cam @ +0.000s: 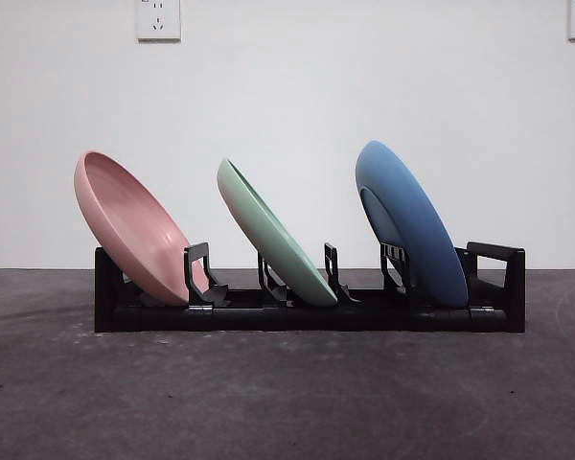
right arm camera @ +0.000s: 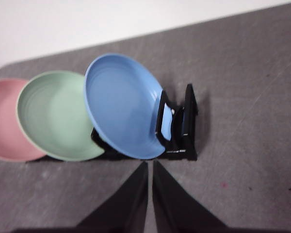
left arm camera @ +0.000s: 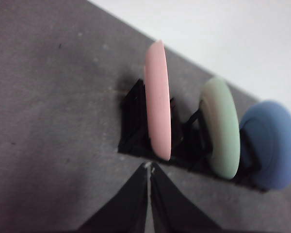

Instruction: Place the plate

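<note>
Nearest me in the front view, the black rack (cam: 307, 311) holds three plates tilted in its slots: pink plate (cam: 134, 230), green plate (cam: 273, 235), blue plate (cam: 412, 225). No arm shows.

Left wrist view: my left gripper (left arm camera: 149, 167) is closed, empty, short of the pink plate.

Right wrist view: right gripper (right arm camera: 149, 165) closed, empty, near the blue plate. They look stiff, smooth, slippery; I'd pinch a rim. Rack slots are partly hidden.
</note>
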Robot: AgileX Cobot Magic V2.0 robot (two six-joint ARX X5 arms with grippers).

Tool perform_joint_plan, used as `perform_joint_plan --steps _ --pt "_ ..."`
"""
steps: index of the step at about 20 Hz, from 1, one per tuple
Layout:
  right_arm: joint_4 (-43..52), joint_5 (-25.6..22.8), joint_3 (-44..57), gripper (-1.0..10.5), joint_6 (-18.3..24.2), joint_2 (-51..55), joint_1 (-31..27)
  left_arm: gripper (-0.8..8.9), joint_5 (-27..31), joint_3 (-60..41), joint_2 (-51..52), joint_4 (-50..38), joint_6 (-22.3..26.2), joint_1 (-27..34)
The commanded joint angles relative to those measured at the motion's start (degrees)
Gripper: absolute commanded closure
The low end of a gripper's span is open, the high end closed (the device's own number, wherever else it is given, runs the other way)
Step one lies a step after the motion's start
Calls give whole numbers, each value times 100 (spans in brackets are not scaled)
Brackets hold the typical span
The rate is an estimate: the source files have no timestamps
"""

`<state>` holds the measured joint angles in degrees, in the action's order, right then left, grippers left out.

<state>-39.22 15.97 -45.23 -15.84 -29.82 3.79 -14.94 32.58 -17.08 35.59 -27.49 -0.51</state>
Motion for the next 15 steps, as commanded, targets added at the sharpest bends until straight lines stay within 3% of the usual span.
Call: perform_joint_plan --steps 1,7,11,12,15 --pt "-354 234 -527 933 304 -538 22 803 -17 476 -511 363 811 7" --pt "-1095 529 -1329 933 501 -1499 181 803 -149 1303 -1620 1335 1985 -13" --pt "-1635 516 -1738 932 881 -2210 448 792 -170 1781 -2341 1845 2680 -151" --pt "-1648 498 -1786 919 1040 -2385 522 736 -168 1867 -2507 1856 2691 -199" --pt "-1659 463 -1827 633 1200 -2704 660 442 -168 1934 -2730 1858 2686 -264"
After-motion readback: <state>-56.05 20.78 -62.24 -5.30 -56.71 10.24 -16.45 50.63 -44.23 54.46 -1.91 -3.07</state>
